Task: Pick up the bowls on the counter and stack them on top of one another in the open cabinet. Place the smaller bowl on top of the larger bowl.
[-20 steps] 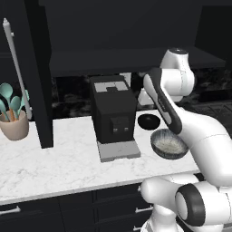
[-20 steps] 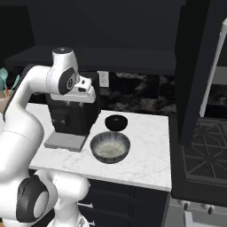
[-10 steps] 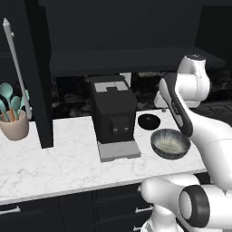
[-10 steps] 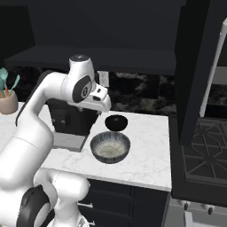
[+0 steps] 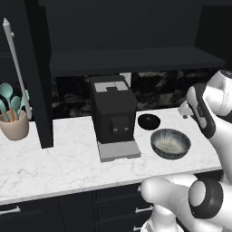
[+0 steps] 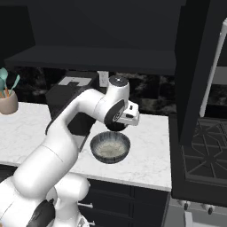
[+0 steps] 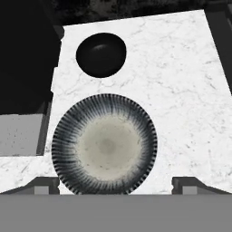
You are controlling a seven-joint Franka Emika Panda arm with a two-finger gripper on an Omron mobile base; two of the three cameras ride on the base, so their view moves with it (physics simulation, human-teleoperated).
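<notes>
Both bowls sit on the white marble counter [image 5: 59, 163] right of a black coffee machine. The smaller bowl [image 5: 149, 121] [image 7: 101, 55] is glossy black and stands behind the larger bowl [image 5: 170, 143] [image 6: 110, 147] [image 7: 104, 144], which is dark grey-blue with a pale inside. A narrow strip of counter separates them. My gripper [image 7: 116, 184] hangs above the larger bowl's near rim, looking straight down. It is open, its fingertips [image 7: 45, 184] spread narrower than the bowl, holding nothing. Above, the open cabinet [image 5: 136, 61] shows a dark bare shelf.
The coffee machine [image 5: 113, 115] stands just left of the bowls. A beige utensil cup [image 5: 13, 124] is at the counter's far left. The cabinet door [image 6: 195, 66] with its silver bar handle [image 6: 213, 73] hangs open on the right, above a stove [image 6: 204, 148].
My arm has swung to the right, from beside the coffee machine to above the bowls. Neither bowl has moved.
</notes>
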